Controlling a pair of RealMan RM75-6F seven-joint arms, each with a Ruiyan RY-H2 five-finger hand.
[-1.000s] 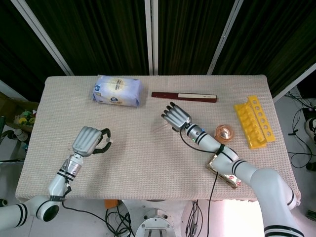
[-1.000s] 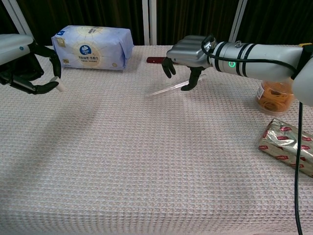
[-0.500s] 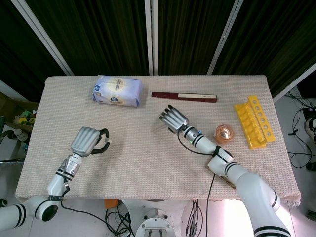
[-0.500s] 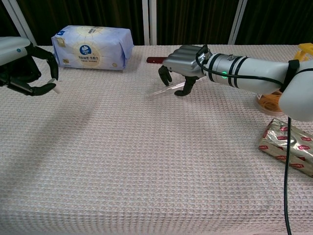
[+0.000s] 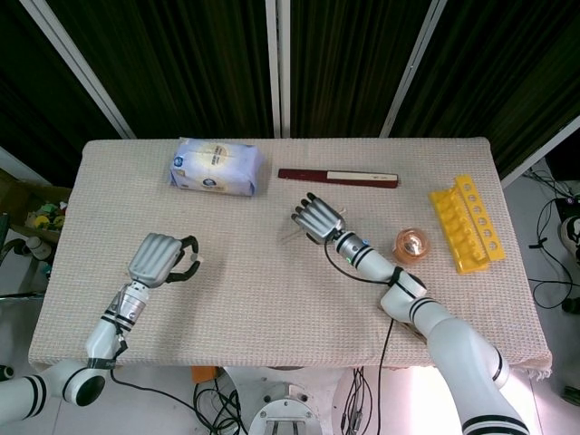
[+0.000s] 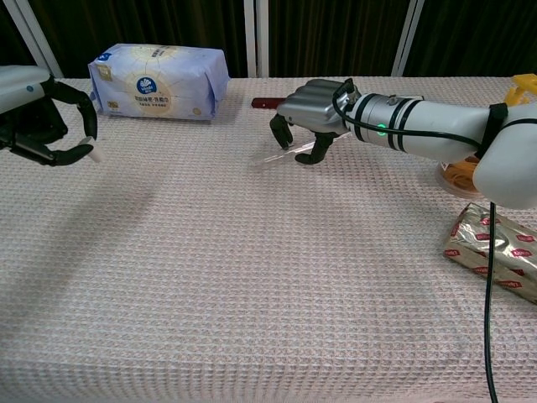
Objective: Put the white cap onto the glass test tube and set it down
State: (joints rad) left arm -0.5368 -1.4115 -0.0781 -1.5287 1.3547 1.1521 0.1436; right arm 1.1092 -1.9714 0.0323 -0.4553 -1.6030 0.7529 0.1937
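Observation:
The glass test tube (image 6: 270,157) lies flat on the cloth near the table's middle, its near end showing in the head view (image 5: 289,237) too. My right hand (image 6: 309,107) (image 5: 316,218) hovers low over the tube's far part, fingers curved down on either side of it; the tube still rests on the table. Far left, my left hand (image 6: 40,117) (image 5: 159,258) pinches the small white cap (image 6: 92,152) (image 5: 198,263) between thumb and a fingertip, raised above the cloth.
A blue-white tissue pack (image 6: 159,81) sits at the back left. A dark red flat box (image 5: 337,177) lies behind the right hand. A round orange-filled jar (image 5: 411,243), a yellow rack (image 5: 467,223) and a foil packet (image 6: 495,249) occupy the right side.
My right hand has moved left and dropped lower over the tube, its fingers curling around it. The left hand has drifted slightly left with the cap. The tube has not moved.

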